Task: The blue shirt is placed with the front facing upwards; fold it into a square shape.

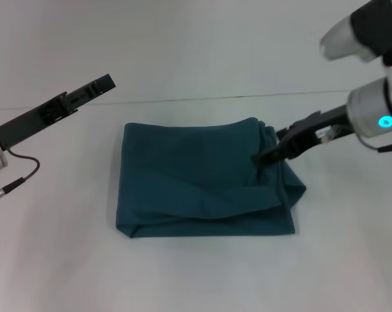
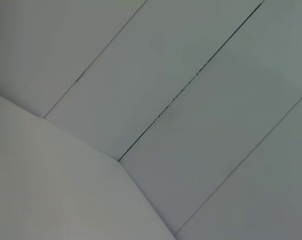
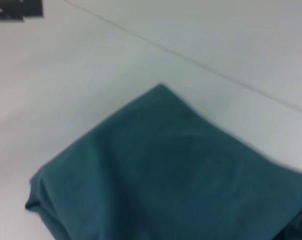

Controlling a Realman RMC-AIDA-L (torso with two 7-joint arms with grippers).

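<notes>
At the shirt's right edge, the right gripper (image 1: 268,156) is holding its fingertips above the cloth, fingers open, probably to tidy or tuck that side in. Blue shirt (image 1: 202,182) is lying mid-desk (image 1: 52,260), already folded into a near-square bundle, plain teal showing, no lettering visible. Its left and far edges are sitting fairly straight; the right side is looking lumpy, and a loose flap is running diagonally near the front edge. Left gripper (image 1: 91,90) is hanging raised over the desk's far left, well apart from the cloth, apparently idle; cannot tell its finger state.
</notes>
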